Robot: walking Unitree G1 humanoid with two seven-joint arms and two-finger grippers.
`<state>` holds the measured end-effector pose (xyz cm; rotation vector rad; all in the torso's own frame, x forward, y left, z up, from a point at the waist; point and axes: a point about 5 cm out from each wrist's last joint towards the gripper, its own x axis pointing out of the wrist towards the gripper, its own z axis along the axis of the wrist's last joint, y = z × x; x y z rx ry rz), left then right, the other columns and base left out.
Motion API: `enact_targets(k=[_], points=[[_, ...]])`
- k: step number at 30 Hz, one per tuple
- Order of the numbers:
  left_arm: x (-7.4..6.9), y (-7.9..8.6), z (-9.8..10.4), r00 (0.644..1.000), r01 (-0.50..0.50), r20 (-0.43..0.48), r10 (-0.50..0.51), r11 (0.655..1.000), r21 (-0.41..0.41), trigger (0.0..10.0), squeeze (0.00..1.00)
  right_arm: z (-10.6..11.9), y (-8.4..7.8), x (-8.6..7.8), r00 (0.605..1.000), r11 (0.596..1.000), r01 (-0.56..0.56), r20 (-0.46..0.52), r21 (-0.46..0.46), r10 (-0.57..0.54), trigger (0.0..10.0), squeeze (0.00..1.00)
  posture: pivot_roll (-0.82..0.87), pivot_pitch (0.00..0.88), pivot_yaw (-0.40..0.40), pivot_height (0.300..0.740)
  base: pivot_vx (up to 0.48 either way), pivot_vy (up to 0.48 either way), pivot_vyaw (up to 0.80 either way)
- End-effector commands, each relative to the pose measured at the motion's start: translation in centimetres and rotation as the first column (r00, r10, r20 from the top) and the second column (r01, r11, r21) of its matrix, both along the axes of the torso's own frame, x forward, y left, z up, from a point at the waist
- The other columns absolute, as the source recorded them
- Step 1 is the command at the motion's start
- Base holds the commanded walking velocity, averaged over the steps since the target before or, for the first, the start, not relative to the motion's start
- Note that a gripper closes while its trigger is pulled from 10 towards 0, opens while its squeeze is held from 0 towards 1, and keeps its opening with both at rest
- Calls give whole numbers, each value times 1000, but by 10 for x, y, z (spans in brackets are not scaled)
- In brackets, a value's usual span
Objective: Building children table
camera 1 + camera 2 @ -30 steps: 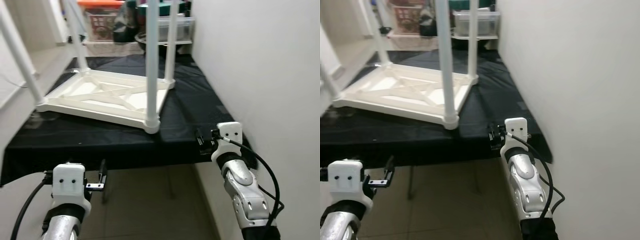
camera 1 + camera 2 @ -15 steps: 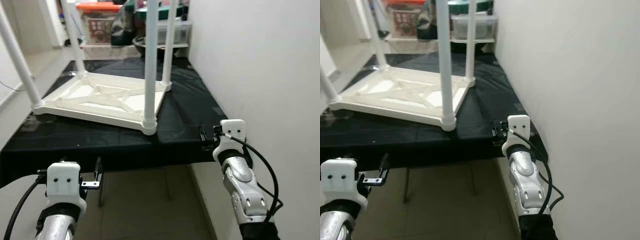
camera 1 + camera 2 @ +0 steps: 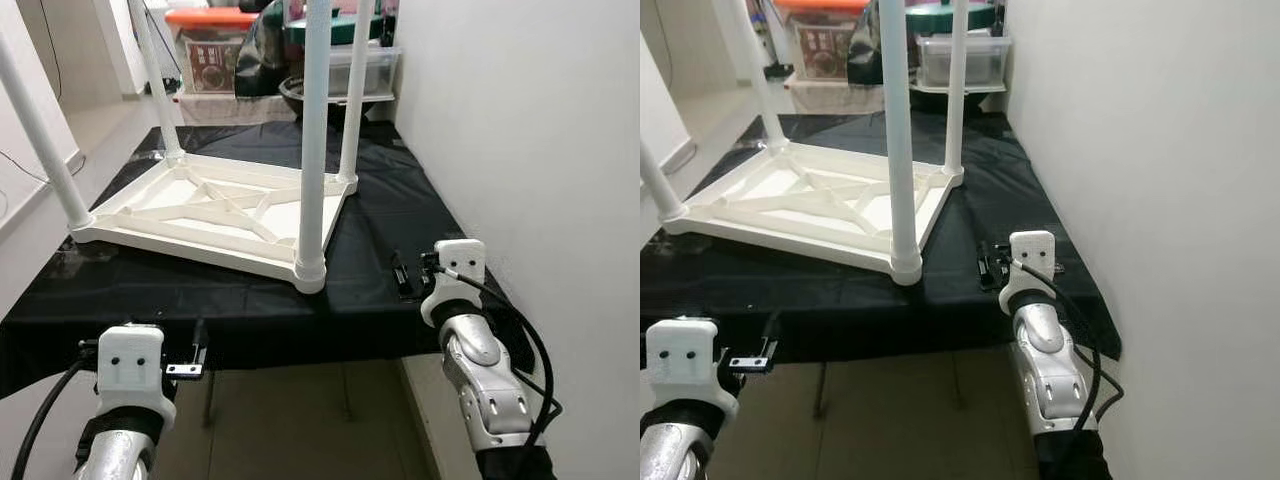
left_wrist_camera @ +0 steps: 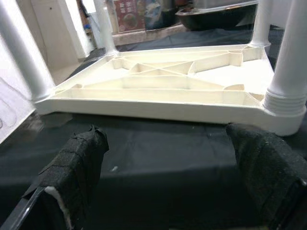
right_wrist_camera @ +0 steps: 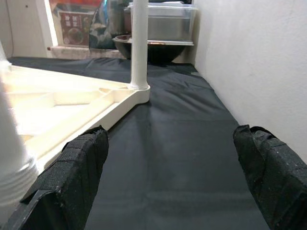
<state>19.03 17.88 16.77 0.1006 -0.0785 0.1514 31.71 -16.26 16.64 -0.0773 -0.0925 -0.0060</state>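
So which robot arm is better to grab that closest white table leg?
Probably the right. Its end effector is open, up over the black tabletop beside the closest leg. The left end effector, also open, sits lower, before the table's front edge.

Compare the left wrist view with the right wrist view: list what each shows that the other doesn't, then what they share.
Left wrist view alone: the whole ribbed underside of the upside-down white table top, and the left gripper open.

Right wrist view alone: the white wall, a clear lidded bin above a dark bowl, and the right gripper open.

Both: the black tablecloth, the table's edge and upright white legs.
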Motion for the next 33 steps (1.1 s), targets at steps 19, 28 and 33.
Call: enact_targets(k=[19, 28, 33], points=[[1, 1, -1, 999, -27, -17, 27, 1000, -1, 10000, 0, 4, 0, 0, 1000, 1000, 1, 13, 27, -1, 10000, 0, 42, 29, -6, 740, 182, 0, 0], [1, 2, 1, 1000, -29, -10, 28, 999, -21, 10000, 0, 7, 13, 1, 998, 996, -59, 21, 74, 58, 10000, 0, 40, 29, -1, 740, 0, 0, 0], [0, 2, -3, 1000, -19, -25, 19, 1000, -16, 10000, 0, 10, 22, 2, 991, 991, -128, 34, 47, 127, 10000, 0, 51, 28, -8, 740, 0, 0, 0]])
